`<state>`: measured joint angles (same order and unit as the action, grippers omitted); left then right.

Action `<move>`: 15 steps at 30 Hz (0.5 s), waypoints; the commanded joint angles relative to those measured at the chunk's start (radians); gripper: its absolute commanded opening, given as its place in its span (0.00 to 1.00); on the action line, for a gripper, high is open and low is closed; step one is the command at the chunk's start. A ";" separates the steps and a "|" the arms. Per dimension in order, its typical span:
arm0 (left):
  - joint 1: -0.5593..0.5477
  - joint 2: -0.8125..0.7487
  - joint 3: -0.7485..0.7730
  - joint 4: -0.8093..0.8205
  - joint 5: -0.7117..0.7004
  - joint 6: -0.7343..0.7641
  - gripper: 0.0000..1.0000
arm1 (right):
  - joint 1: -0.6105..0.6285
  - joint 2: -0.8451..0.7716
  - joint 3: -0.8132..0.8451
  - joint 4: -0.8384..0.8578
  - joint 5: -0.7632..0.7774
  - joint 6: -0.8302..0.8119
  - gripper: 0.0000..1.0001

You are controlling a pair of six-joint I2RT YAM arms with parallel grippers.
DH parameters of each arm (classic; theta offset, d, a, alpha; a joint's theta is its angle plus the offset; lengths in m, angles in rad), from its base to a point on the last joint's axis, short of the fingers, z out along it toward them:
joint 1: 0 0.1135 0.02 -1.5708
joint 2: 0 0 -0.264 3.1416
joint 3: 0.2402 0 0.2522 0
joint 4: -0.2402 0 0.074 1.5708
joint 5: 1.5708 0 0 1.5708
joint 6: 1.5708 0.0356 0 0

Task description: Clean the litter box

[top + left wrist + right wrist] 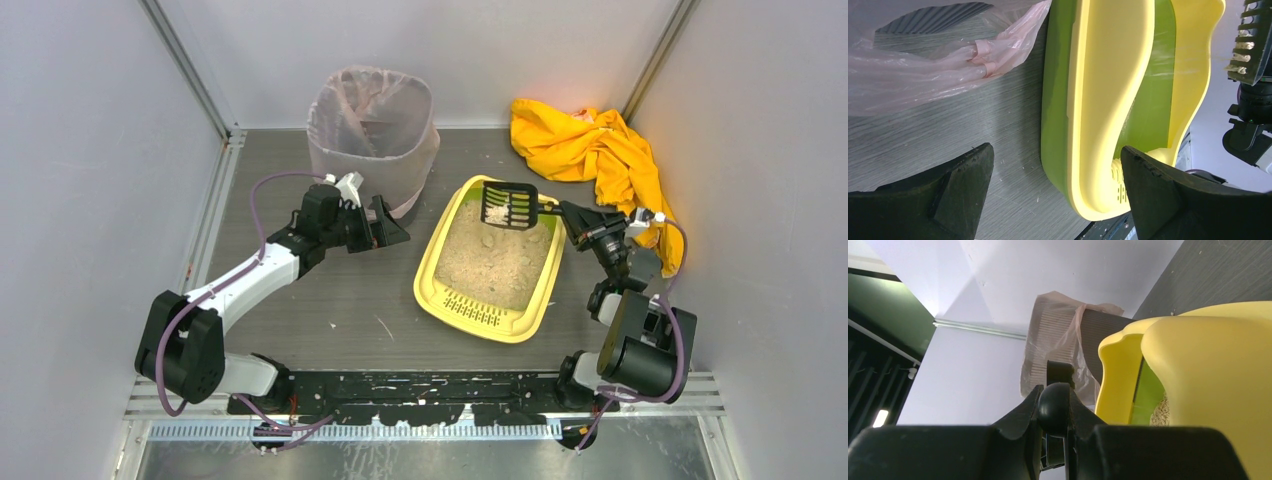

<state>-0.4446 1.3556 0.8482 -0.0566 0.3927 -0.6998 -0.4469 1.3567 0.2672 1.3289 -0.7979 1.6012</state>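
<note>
Yellow litter box (478, 316) lies mid-table, between the two arms, with its slotted ledge toward the bases. The right gripper (563, 211) is clamped on the handle of the black scoop (510, 205), which hangs above the far end of the box with a pale clump (496, 212) on its grid. The left gripper (393, 226) stands wide and holds nothing, near the lined bin (370, 150). The scoop is best kept level, I think, and carried slowly to the bin, so nothing spills.
</note>
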 commanded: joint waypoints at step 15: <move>0.004 0.006 0.000 0.052 0.042 -0.016 0.96 | 0.029 -0.143 0.040 -0.226 -0.036 -0.183 0.01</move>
<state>-0.4446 1.3586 0.8463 -0.0563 0.4133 -0.7071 -0.4549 1.3125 0.2626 1.2366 -0.8131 1.5440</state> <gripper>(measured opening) 0.964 0.215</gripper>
